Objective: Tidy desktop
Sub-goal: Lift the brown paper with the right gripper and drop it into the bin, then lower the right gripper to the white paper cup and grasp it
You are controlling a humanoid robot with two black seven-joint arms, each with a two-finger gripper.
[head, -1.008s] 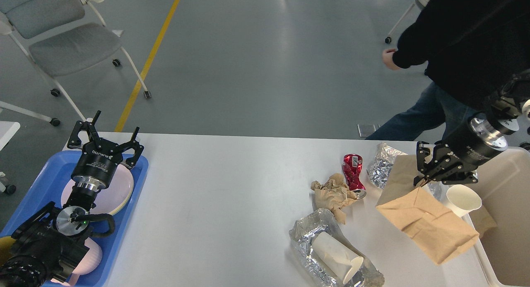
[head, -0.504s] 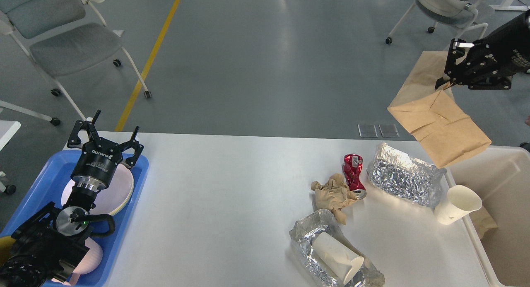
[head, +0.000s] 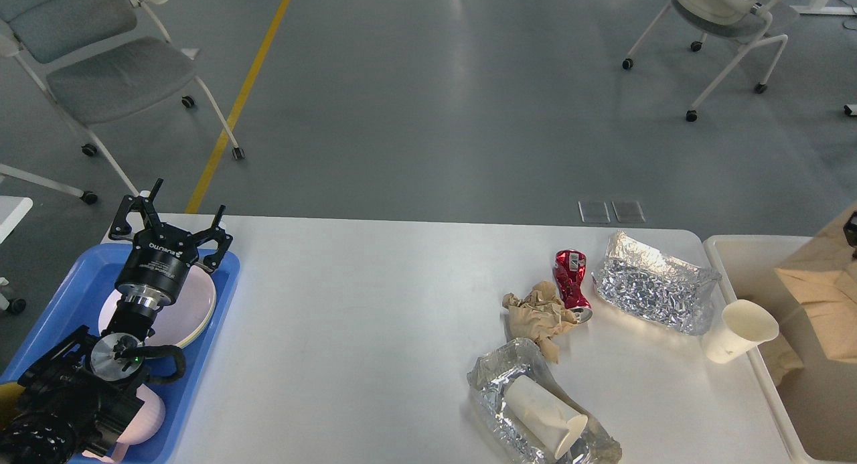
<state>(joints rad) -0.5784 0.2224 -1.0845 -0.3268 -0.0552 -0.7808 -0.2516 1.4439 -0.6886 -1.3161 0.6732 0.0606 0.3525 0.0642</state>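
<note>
Currently, the left end effector (head: 171,216) is held open above the blue tray (head: 221,296); the right one's state cannot be told. Litter is spread over the desk (head: 375,330).

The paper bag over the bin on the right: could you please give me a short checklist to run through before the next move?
1. Paper bag above the cream bin, not the desktop: ok.
2. Right gripper's hold on the bag: cannot tell, only a dark sliver shows at the frame edge.
3. Left gripper open, holding nothing, over the blue tray: ok.
4. Desktop cleared: not ok; red can, crumpled paper, foil bag, upright paper cup, and foil tray with a cup remain.
5. Upright cup stands close to the bin-side edge: cannot tell if stable.
</note>
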